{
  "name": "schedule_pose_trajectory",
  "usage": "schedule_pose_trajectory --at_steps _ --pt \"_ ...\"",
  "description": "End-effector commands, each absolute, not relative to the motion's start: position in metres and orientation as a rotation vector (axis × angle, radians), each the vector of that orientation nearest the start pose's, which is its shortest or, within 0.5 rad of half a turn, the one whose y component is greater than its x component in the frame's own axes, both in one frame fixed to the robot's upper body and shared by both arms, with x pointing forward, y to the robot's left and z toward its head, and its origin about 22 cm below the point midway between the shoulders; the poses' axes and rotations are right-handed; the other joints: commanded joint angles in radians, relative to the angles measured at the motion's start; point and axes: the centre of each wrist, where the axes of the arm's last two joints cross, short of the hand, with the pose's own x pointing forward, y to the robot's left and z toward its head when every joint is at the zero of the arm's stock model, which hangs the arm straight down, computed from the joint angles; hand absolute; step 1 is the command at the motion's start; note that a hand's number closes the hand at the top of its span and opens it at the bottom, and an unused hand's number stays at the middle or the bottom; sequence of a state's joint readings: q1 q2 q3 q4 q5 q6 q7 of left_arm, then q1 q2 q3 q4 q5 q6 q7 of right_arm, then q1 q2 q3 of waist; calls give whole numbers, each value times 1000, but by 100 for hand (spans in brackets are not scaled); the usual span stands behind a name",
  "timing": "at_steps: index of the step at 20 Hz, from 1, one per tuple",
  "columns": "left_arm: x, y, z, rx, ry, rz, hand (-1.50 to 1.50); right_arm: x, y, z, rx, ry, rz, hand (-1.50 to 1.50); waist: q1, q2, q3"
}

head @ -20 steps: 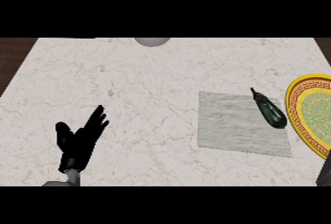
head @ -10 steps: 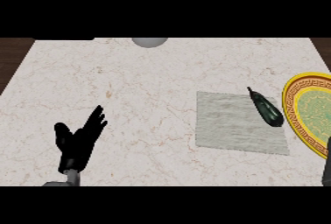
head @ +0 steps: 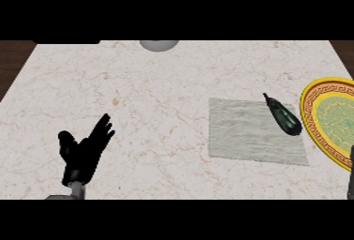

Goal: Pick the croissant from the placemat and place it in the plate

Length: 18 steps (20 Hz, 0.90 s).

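A dark green, elongated thing shaped like an eggplant [head: 285, 118] lies on the right edge of the grey placemat [head: 249, 137], its thin stem pointing up-left. No croissant shows. Just right of it sits the yellow plate [head: 335, 117] with a green middle, cut off by the view's right edge and holding nothing. My left hand [head: 79, 152] rests open at the lower left, fingers up, far from the placemat. A dark sliver of my right hand [head: 351, 171] shows at the right edge, below the plate.
A grey rounded object [head: 158, 44] sits at the counter's far edge, top middle. Dark wood borders the marble counter [head: 152, 103] at the upper left and upper right corners.
The dark sliver of the right arm has risen along the right edge toward the plate. The left hand and the dark green thing have stayed put.
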State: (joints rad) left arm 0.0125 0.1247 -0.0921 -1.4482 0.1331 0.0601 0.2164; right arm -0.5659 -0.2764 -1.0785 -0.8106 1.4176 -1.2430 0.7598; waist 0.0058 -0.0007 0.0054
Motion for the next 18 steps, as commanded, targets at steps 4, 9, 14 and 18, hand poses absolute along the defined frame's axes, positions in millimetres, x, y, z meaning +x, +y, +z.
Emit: schedule_pose_trajectory --at_steps 4,9,14,18 --pt "218 242 -34 -14 -1184 -6 0 296 -409 4 -1848 -732 -1293 -150 -14 -7 -5" --pt "223 236 -44 -2 -1169 -5 0 284 -353 3 -1688 -882 -1288 -150 -19 -6 -6" --pt "226 244 -46 14 -1179 14 0 250 -324 -23 -1616 -934 -1209 -150 -13 -4 -6" --pt "222 247 -38 28 -1185 2 0 236 -311 -31 -1604 -933 -1121 -150 -7 -4 -7"
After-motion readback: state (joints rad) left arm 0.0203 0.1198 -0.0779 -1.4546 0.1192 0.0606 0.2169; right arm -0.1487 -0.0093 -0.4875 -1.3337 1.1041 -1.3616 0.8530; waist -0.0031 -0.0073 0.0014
